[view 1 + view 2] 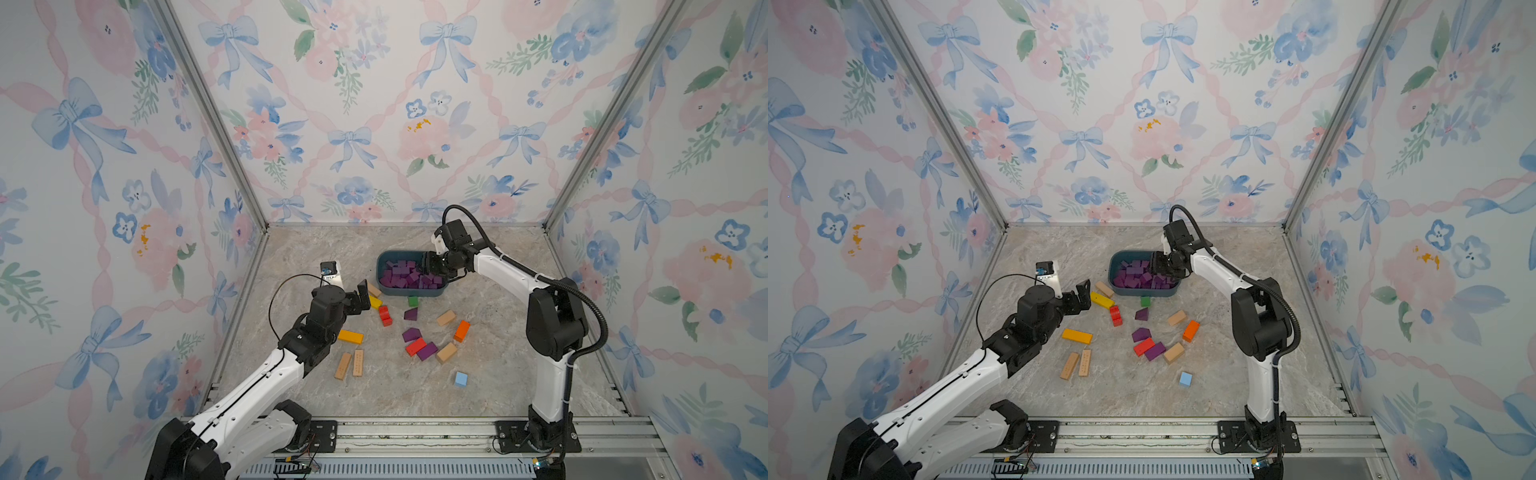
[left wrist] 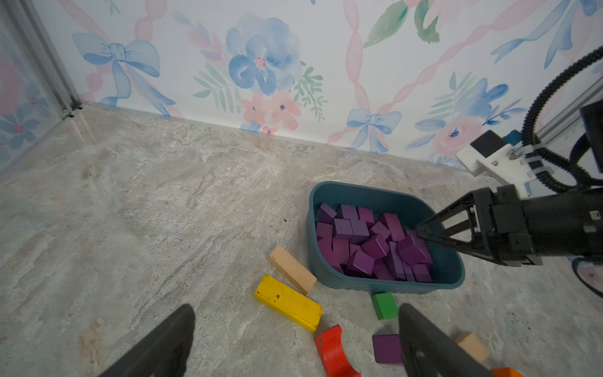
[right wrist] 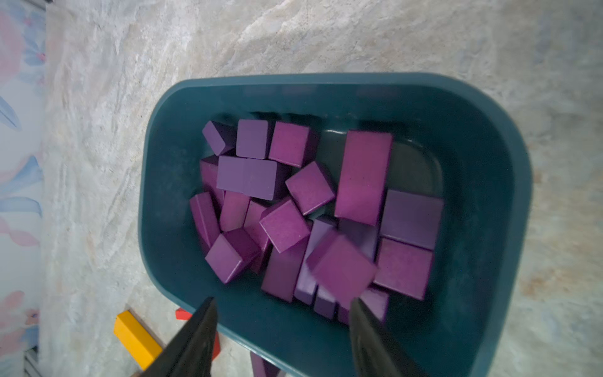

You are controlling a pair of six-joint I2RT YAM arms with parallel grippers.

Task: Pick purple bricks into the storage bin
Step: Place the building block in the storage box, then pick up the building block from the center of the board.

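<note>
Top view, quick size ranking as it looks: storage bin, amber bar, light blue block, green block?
1. storage bin
2. amber bar
3. light blue block and green block look about alike; blue sits nearer the camera, so unranked.

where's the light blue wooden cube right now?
In both top views the light blue wooden cube lies apart from the other blocks on the marbled tabletop, on the robot's right side. It is just in front of the plain tan wooden block.

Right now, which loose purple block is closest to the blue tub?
The purple block by the green cube; the other two lie farther off, beside the red bar.
</note>
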